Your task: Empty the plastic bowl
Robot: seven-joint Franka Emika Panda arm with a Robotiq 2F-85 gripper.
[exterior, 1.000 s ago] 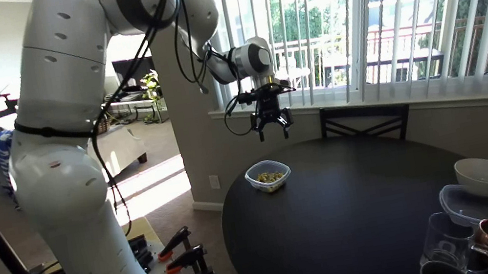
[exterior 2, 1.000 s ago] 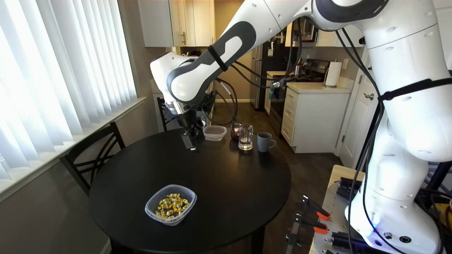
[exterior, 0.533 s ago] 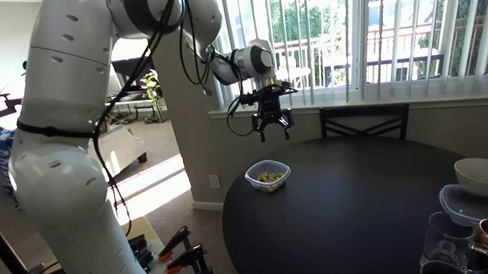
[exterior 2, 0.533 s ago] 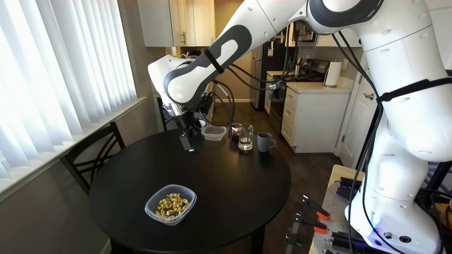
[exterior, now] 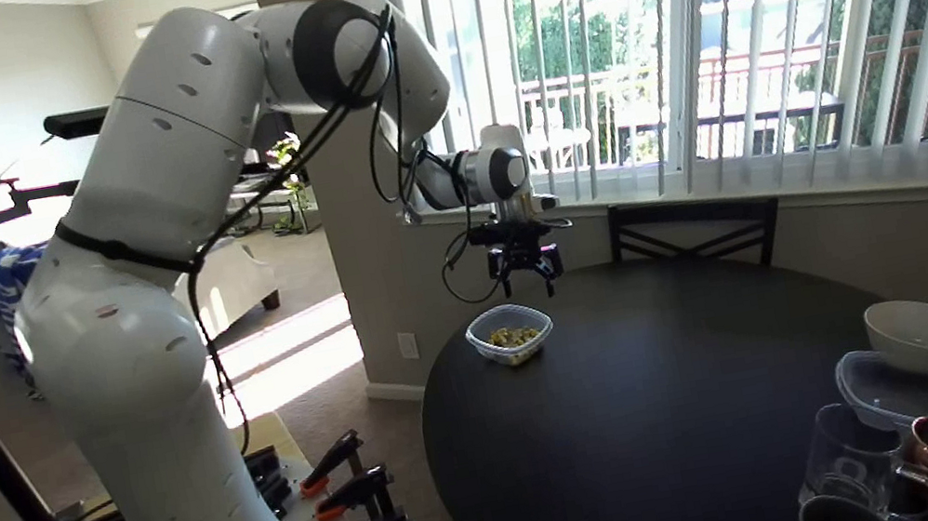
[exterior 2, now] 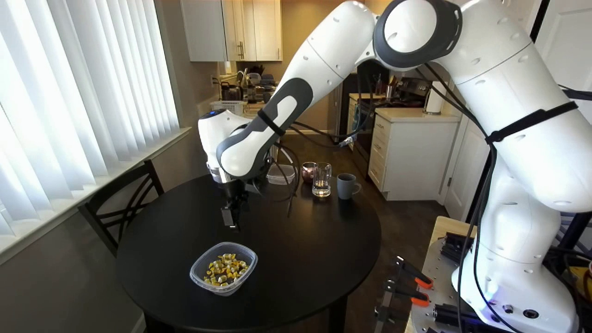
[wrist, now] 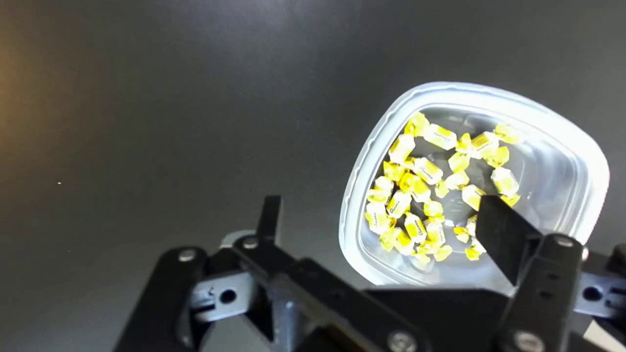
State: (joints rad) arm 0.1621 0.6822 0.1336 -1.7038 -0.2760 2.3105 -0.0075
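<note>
Wrist view: the black, round, smooth bench (wrist: pixel 171 122) is filling most of the background, and the clear, rounded-square plastic bowl (wrist: pixel 357 190) is standing upright on it, near the bench's edge in both exterior views. The step in hand is looking like a reach for the bowl; doing it well is probably meaning a straight descent across one wall, one finger going inside and one outside, then a gentle squeeze, as the thin-looking plastic may be flexing. Its mouth is facing up; with sides looking nearly equal, it is showing no clear long axis, though its walls are running slantwise in the wrist view. The black, jointed metal fingers (wrist: pixel 503 237) are hanging higher than the bowl, spread well apart and holding nothing. The yellow-and-white wrapped sweets (wrist: pixel 415 187) are crowding the left wall in the wrist view, so the inner finger should be stopping short of them
</note>
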